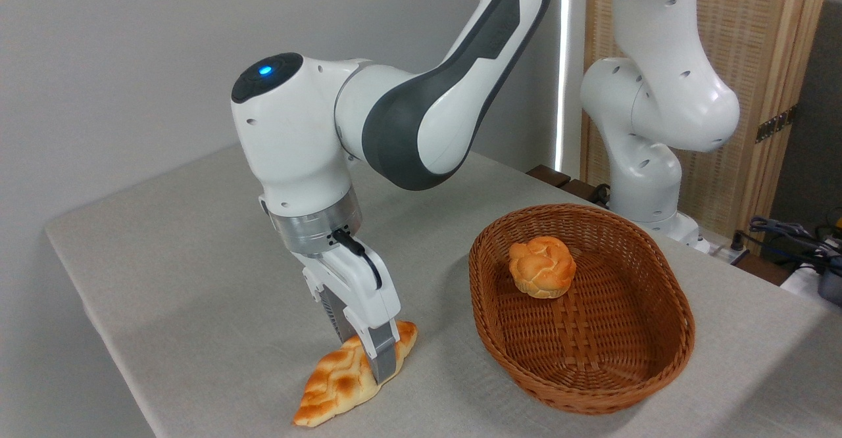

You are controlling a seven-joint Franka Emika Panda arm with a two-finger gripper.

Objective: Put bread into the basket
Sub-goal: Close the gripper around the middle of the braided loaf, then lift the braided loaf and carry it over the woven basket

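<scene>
The braided loaf (342, 385) lies on the grey tablecloth (184, 280), left of the wicker basket (658, 359) and apart from it. The gripper (376, 363) is closing across the loaf's upper half. A round knotted bun (542, 267) sits inside the basket.

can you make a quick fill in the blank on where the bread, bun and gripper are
1. The bun sits inside the ____.
2. The gripper is closing around the long ____.
3. The loaf lies on the table, to the ____ of the basket.
4. The light on the arm glows ____.

Missing words: basket; loaf; left; blue
</scene>
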